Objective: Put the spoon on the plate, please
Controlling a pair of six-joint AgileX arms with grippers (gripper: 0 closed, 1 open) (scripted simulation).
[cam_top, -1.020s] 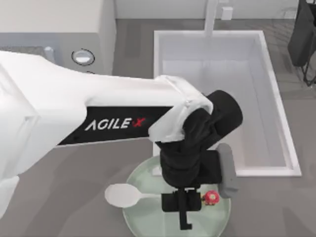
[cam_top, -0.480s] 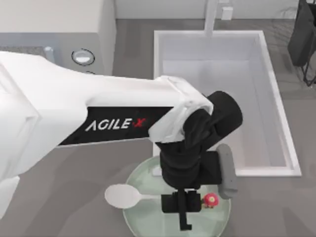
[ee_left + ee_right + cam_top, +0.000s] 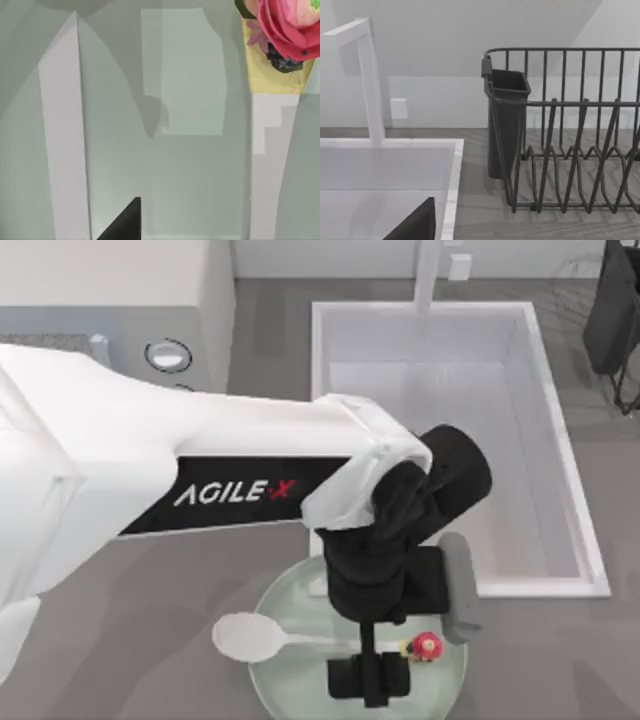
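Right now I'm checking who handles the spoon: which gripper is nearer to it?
Left. The left gripper hangs directly over the spoon handle above the plate. The right arm sits far off, out of the top view.

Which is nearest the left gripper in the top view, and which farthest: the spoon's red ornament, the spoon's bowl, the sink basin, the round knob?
From the left gripper, over the plate:
1. Spoon's red ornament, just to its right.
2. Spoon's bowl, on the plate's left rim.
3. Sink basin, behind the plate.
4. Round knob, far upper left.
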